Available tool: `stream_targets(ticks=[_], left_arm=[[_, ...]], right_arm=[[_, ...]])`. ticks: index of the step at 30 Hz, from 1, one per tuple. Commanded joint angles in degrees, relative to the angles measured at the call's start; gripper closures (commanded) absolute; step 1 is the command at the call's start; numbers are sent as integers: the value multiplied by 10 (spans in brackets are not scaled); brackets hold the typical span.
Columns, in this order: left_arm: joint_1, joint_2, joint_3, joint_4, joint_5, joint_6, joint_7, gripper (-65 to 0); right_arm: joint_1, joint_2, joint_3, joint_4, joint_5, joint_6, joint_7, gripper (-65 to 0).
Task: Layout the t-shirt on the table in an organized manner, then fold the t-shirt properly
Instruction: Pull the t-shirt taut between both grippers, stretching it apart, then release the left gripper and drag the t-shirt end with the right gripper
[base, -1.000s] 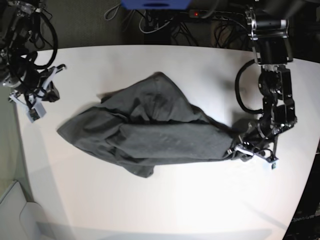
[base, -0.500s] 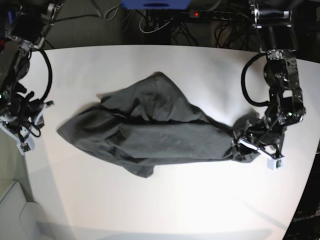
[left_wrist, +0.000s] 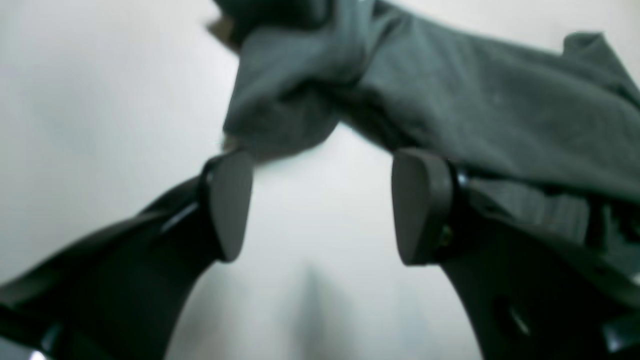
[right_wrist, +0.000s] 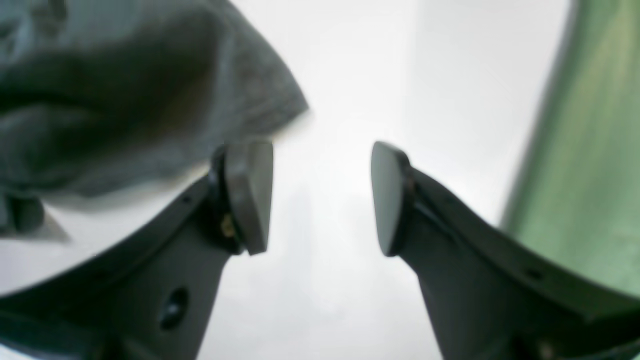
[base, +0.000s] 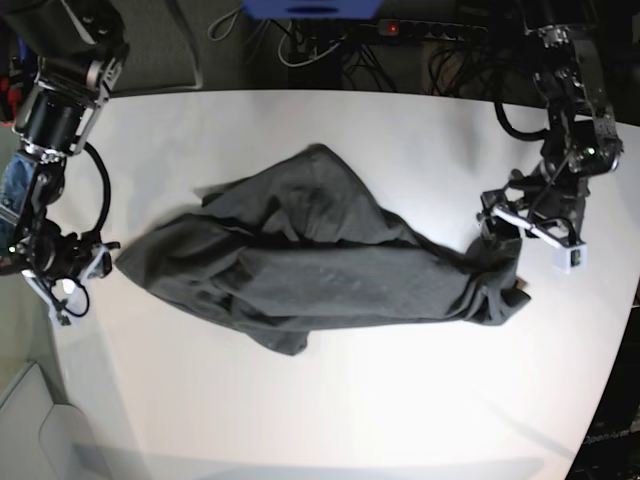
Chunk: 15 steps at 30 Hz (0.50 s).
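Behind our white counter run dark cables and a power strip. In the base view the t-shirt lies bunched mid-counter, not yet spread. Our left hand hangs just above its near corner, our right hand sits beside the opposite tip, so we judge the left has let go of its end and is drawing away, while only the right is closing in on its tip.

In the left wrist view the left hand has its pads apart and empty, the t-shirt just beyond them.

In the right wrist view the right hand is likewise spread and empty; the t-shirt lies beside one pad.
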Motion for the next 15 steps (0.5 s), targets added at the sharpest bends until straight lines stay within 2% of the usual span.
stream_targets(ticks=[1, 4, 8, 15], left_arm=[[2, -7, -11, 18, -2, -1, -12, -427], [25, -7, -23, 33, -3, -1, -12, -427], [43, -7, -31, 40, -3, -1, -12, -427], [45, -7, -31, 37, -3, -1, -12, -427]], right_arm=[[15, 7, -12, -6, 7, 0, 24, -327], [16, 9, -45, -44, 7, 0, 72, -329], [16, 7, -56, -58, 6, 0, 122, -328], [53, 11, -53, -146, 6, 0, 144, -327]])
